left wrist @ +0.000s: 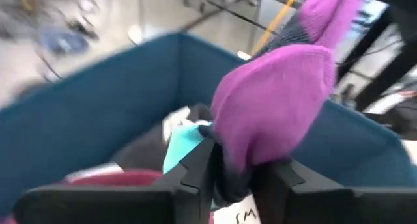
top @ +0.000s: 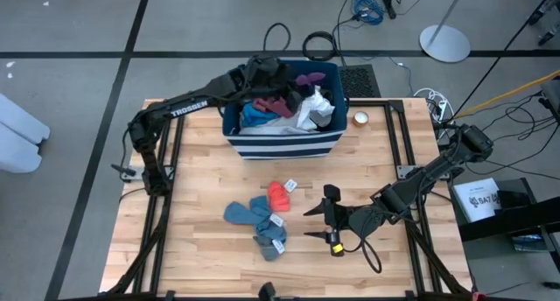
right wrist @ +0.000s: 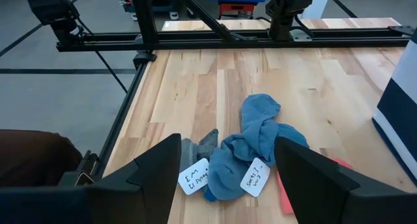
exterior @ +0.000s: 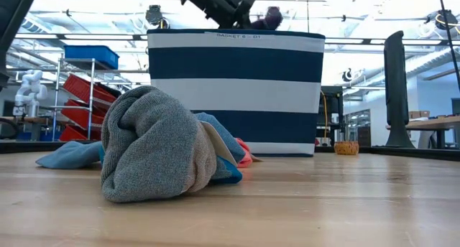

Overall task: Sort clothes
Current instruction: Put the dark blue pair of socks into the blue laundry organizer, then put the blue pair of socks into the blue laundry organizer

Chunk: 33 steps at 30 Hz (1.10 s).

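Observation:
My left gripper point(top: 296, 80) reaches over the navy, white-striped bin point(top: 280, 145) at the table's far side, shut on a purple-maroon sock point(left wrist: 280, 94). That sock also shows above the bin's rim point(exterior: 270, 17). White point(top: 315, 108), blue point(top: 257, 115) and dark maroon point(top: 282, 103) clothes lie in the bin. On the table lie blue socks point(top: 254, 215), a grey sock point(top: 271, 244) and a red-orange piece point(top: 278, 194). My right gripper point(top: 315, 222) hovers open just right of this pile, with the blue socks point(right wrist: 257, 136) ahead of its fingers. My left gripper pinches the purple-maroon sock between its two fingers at the sock's lower, darker end point(left wrist: 233, 175). The fingers come from the table's left side, slanting down over the bin's opening. The sock's rounded bulk stands out beyond the fingertips, lifted clear above the clothes inside.
Paper tags point(right wrist: 255, 176) hang on the socks on the table. A small round object point(top: 360, 119) stands to the right of the bin. Black frame rails point(top: 398, 152) run along the table's sides. Bare wood lies at the near left point(top: 192, 248).

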{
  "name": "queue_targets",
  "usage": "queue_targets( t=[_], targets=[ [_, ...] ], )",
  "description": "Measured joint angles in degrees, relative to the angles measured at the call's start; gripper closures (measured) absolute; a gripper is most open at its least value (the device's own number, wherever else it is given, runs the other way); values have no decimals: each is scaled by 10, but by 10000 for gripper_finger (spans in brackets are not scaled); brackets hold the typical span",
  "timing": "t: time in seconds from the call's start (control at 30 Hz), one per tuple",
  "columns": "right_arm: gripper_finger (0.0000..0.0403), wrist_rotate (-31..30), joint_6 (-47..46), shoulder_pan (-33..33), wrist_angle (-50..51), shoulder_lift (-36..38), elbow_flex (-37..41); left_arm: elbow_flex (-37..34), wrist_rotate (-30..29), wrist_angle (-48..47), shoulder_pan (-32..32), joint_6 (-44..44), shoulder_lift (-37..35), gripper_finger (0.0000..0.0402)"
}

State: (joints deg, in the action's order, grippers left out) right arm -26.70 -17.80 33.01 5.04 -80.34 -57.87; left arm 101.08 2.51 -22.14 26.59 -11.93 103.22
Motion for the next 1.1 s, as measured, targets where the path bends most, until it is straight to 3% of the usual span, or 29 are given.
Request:
queue_targets(
  t=[0.13,0.3,0.5,0.77,1.1],
  targets=[
    [170,0,0,0,0,0,0,0,104,-40,32,-70,-1,279],
    [170,0,0,0,0,0,0,0,128,-79,50,-107,-1,260],
    [170,0,0,0,0,0,0,0,171,-62,51,-113,-1,258],
    [170,0,0,1,9,0,0,15,231,-42,17,-55,-12,258],
    [170,0,-12,1,43,0,0,15,228,-127,-100,66,-49,258]
  ],
)
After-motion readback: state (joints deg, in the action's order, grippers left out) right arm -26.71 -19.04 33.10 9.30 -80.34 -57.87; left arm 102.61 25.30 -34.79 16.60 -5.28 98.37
